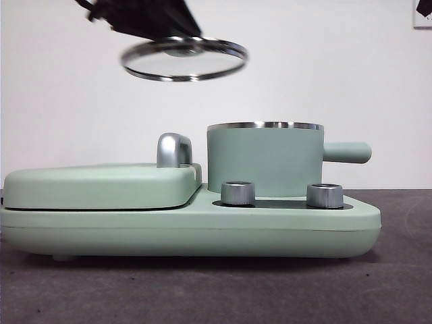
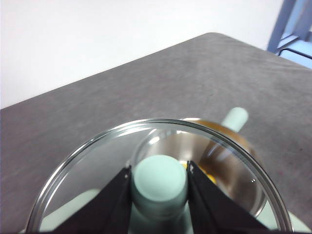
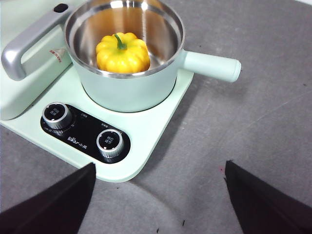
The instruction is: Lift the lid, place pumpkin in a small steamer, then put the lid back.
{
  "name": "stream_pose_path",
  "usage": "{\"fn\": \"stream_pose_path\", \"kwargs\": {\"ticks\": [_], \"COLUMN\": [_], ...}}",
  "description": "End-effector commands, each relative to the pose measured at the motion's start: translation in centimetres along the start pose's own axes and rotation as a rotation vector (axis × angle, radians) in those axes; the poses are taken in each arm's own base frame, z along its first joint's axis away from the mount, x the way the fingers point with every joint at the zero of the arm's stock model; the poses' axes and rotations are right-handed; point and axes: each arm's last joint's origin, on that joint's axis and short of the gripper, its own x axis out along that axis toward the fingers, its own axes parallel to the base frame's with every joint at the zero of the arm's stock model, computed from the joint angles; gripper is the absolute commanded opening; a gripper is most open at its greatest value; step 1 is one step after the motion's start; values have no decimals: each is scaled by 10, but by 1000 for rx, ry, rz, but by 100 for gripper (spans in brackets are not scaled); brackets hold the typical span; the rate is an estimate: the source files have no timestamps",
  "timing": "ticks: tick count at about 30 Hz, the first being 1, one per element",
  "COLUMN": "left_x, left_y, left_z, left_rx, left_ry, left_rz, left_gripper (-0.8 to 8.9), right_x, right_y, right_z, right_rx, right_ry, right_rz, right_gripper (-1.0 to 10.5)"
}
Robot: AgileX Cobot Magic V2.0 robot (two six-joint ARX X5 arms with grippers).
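Observation:
The pumpkin [image 3: 122, 52] sits inside the small steamer [image 3: 131, 87], which stands open on the right of the appliance [image 1: 264, 162]. My left gripper [image 2: 160, 181] is shut on the mint-green knob [image 2: 159, 178] of the lid [image 2: 87, 165]. It holds the lid [image 1: 183, 59] tilted in the air, above and to the left of the steamer. The steamer's steel inside shows through the glass in the left wrist view [image 2: 229, 165]. My right gripper [image 3: 158, 187] is open and empty, over the grey table in front of the appliance. It is almost out of the front view.
The wide mint-green griddle cover [image 1: 101, 183] with its chrome handle [image 1: 174, 150] lies left of the steamer. Two steel knobs [image 1: 237, 193] [image 1: 325, 196] sit on the appliance's front panel. The steamer's side handle [image 1: 347, 152] sticks out to the right. Grey table surrounds the appliance.

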Motion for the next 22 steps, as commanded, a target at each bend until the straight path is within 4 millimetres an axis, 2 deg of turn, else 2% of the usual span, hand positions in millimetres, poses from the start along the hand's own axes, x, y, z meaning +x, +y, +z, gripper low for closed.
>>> {"fn": "stream_pose_path", "kwargs": {"ticks": [1, 10, 18, 22], "left_x": [15, 59, 105, 114], "left_y": [-9, -31, -34, -34], "left_z": [4, -3, -17, -23], "left_rx": [20, 37, 45, 63], "left_ry": [-66, -115, -63, -48], "left_rz": [-32, -96, -101, -101], "left_gripper": [10, 10, 10, 10], "right_x": [-1, 3, 3, 3], "right_y": [1, 0, 0, 0], "right_z": [-3, -15, -22, -22], "right_rx": [17, 40, 36, 36], "right_ry": [3, 69, 140, 140], "right_rz": [1, -3, -7, -7], "right_gripper": [407, 407, 407, 407]}}
